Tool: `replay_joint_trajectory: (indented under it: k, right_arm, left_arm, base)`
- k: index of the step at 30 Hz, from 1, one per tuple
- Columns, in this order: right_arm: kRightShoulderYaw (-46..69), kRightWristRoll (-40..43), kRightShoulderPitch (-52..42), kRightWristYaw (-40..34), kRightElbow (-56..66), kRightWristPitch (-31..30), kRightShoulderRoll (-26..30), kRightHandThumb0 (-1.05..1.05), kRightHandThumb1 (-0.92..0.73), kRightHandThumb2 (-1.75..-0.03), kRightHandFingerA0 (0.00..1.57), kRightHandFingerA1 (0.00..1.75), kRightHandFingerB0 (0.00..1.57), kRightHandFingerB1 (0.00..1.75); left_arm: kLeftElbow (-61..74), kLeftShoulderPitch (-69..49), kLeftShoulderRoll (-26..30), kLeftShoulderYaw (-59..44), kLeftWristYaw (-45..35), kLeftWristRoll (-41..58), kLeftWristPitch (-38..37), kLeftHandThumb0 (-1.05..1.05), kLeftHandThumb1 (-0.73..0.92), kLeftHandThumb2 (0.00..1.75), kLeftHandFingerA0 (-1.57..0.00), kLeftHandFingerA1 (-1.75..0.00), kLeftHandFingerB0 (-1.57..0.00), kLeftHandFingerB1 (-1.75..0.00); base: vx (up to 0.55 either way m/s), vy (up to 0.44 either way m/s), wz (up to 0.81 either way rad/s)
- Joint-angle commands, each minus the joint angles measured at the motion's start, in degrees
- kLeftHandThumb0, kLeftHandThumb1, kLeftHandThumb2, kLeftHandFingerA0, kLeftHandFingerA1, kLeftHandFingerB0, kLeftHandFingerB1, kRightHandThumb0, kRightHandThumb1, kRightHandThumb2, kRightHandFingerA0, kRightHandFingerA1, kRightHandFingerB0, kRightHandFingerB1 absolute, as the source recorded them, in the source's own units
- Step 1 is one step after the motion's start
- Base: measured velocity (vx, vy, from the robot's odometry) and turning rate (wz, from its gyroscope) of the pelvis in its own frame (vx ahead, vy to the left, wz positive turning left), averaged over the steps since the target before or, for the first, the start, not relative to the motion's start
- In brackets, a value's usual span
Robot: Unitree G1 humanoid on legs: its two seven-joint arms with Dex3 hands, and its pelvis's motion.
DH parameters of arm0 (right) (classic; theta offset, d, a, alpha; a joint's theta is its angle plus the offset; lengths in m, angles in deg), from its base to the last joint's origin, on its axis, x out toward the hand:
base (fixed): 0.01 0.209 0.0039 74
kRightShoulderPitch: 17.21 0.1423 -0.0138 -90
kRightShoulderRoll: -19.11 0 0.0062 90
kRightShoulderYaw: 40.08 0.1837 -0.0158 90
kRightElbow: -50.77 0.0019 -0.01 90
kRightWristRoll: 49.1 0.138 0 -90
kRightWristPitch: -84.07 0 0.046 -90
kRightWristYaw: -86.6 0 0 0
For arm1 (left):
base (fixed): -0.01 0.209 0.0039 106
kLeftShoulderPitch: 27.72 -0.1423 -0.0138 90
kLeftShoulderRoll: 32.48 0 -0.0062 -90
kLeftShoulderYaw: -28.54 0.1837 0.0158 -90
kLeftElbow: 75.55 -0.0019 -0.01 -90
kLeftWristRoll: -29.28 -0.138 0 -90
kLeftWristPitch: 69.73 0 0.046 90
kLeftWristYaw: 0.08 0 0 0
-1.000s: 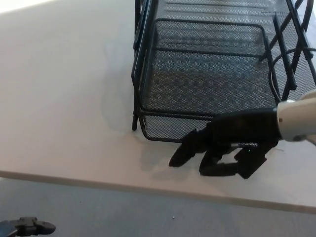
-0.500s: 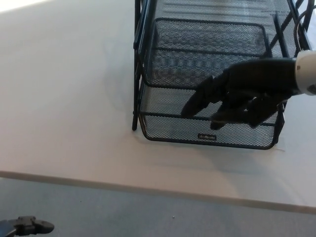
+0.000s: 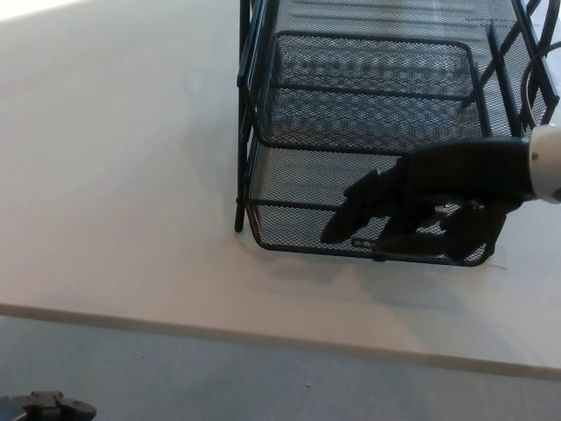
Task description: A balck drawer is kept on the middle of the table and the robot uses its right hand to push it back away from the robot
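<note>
I see my right hand (image 3: 421,210) over the front of the black mesh drawer (image 3: 351,189), fingers (image 3: 351,210) curled, grasping nothing. The drawer sits toward the table's (image 3: 114,175) near edge.

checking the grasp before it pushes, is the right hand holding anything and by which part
Nothing is clearly held. The right hand lies over the front edge of the black mesh drawer, fingers draped across its front rim, not visibly closed around it.
</note>
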State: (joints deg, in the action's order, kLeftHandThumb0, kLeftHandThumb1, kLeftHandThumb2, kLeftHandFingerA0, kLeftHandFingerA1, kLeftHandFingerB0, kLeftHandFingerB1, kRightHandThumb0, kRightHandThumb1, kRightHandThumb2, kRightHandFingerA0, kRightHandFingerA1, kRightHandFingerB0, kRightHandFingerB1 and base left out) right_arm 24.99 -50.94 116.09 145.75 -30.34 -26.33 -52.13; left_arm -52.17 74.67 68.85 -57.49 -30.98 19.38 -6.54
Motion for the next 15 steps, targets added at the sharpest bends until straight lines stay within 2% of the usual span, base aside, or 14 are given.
replay_joint_trajectory:
  k: [1, 2, 3, 4, 5, 6, 7, 9, 10, 15]
  right_arm:
    - [5.49, 4.79, -4.64, 3.86, 14.24, -0.71, 5.27, -0.71, -0.92, -0.70, 0.43, 0.38, 0.31, 0.33]
    - [6.91, 6.27, -5.42, 4.31, 16.84, -1.71, 5.97, -0.71, -0.92, -0.70, 0.43, 0.38, 0.31, 0.33]
    - [8.76, 8.41, -6.24, 4.89, 19.49, -2.87, 6.65, -0.70, -0.92, -0.68, 0.44, 0.38, 0.31, 0.33]
    - [10.75, 10.69, -7.08, 5.52, 22.17, -4.11, 7.29, -0.70, -0.92, -0.68, 0.44, 0.38, 0.31, 0.33]
    - [11.97, 11.90, -7.49, 5.92, 23.84, -4.91, 7.83, -0.69, -0.91, -0.68, 0.44, 0.38, 0.31, 0.33]
    - [13.24, 13.09, -7.87, 6.32, 25.62, -5.80, 8.46, -0.69, -0.91, -0.68, 0.44, 0.38, 0.31, 0.33]
    - [15.60, 15.49, -8.58, 6.93, 28.08, -6.61, 9.30, -0.68, -0.85, -0.68, 0.43, 0.40, 0.28, 0.34]
    - [18.67, 18.71, -9.47, 7.65, 30.80, -7.94, 10.20, -0.65, -0.84, -0.68, 0.43, 0.40, 0.29, 0.34]
    - [19.60, 19.81, -9.71, 7.89, 31.45, -8.58, 10.44, -0.64, -0.83, -0.67, 0.43, 0.41, 0.29, 0.34]
    - [22.87, 22.37, -13.95, 8.26, 34.35, -9.88, 11.72, -0.64, -0.84, -0.67, 0.43, 0.41, 0.29, 0.35]
  left_arm:
    - [-0.36, -0.31, 1.06, -0.51, -0.48, 0.68, -0.68, -0.76, 0.78, 0.68, -0.41, -0.35, -0.34, -0.33]
    - [-0.46, -0.12, 0.98, -0.84, -1.41, 1.23, -0.37, -0.76, 0.78, 0.68, -0.41, -0.35, -0.34, -0.33]
    - [-0.47, -0.19, 0.99, -0.86, -1.22, 1.20, -0.53, -0.71, 0.66, 1.04, -0.37, -0.51, -0.22, -0.43]
    - [-0.44, -0.32, 1.02, -0.83, -0.76, 1.02, -0.79, -0.71, 0.66, 1.04, -0.37, -0.51, -0.22, -0.43]
    - [-0.48, -0.34, 1.03, -0.75, -0.37, 0.82, -0.80, -0.76, 0.81, 0.65, -0.46, -0.35, -0.40, -0.34]
    - [-0.53, -0.34, 1.03, -0.64, 0.09, 0.57, -0.73, -0.76, 0.81, 0.65, -0.46, -0.35, -0.40, -0.34]
    - [-0.45, -0.47, 1.09, -0.48, 0.14, 0.38, -0.91, -0.74, 0.82, 0.65, -0.45, -0.35, -0.39, -0.34]
    - [-0.32, -0.61, 1.13, -0.48, 0.00, 0.41, -1.19, -0.77, 0.76, 0.68, -0.43, -0.36, -0.36, -0.34]
    - [-0.28, -0.47, 1.20, -0.55, -0.18, 0.50, -1.31, -0.73, 0.68, 1.04, -0.38, -0.51, -0.22, -0.43]
    - [-0.30, -0.37, 1.16, -0.44, 0.22, 0.30, -1.01, -0.69, 0.66, 1.04, -0.37, -0.51, -0.22, -0.44]
  base:
    - [0.00, 0.000, 0.00]
    - [0.00, 0.000, 0.00]
    - [0.00, 0.000, 0.00]
    - [0.00, 0.000, 0.00]
    - [0.00, 0.000, 0.00]
    - [0.00, 0.000, 0.00]
    - [0.00, 0.000, 0.00]
    - [0.00, 0.000, 0.00]
    - [0.00, 0.000, 0.00]
    - [0.00, 0.000, 0.00]
